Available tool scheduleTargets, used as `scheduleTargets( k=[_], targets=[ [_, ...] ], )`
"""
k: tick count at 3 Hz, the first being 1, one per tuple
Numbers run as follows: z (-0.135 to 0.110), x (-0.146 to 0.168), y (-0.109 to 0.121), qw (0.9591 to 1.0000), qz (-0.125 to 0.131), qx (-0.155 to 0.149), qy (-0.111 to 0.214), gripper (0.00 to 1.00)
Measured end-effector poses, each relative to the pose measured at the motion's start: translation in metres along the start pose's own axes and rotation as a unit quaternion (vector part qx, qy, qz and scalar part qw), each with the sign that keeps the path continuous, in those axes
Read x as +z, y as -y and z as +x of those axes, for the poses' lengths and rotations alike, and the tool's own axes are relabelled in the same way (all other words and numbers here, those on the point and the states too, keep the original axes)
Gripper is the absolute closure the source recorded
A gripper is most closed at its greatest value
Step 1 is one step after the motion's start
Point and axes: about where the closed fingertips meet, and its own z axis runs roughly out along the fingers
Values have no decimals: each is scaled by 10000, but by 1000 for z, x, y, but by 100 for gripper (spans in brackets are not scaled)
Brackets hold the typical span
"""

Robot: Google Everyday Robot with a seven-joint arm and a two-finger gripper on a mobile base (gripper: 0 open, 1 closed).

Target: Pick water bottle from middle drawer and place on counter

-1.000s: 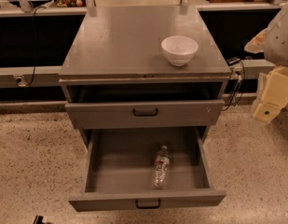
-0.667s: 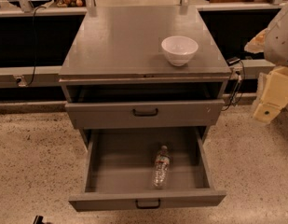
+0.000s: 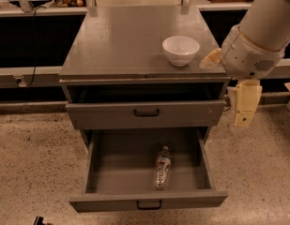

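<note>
Gripper [image 3: 244, 108]: edged inward, now hanging just right of the counter [image 3: 125, 41].
Claw: fully open.
Water bottle [image 3: 162, 168]: unmoved in the middle drawer [image 3: 121, 170]; approach probably just beginning.

The counter [image 3: 121, 46] is smooth grey metal with a soft shine. The middle drawer [image 3: 121, 168] is dull grey metal inside. The water bottle [image 3: 162, 168] is clear, crinkly plastic. The white bowl [image 3: 180, 49] looks glossy. The gripper [image 3: 243, 118], smooth pale plastic, hangs right of the cabinet. The floor [image 3: 32, 158] is speckled.
</note>
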Motion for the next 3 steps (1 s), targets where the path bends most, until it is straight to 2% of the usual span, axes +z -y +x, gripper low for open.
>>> scheduleTargets(
  k=[1, 2, 3],
  targets=[
    [-1, 1, 2, 9989, 33, -461, 10, 0],
    [-17, 33, 4, 9966, -305, -565, -511, 0],
    [8, 75, 16, 9855, -331, -954, -1363, 0]
  ],
)
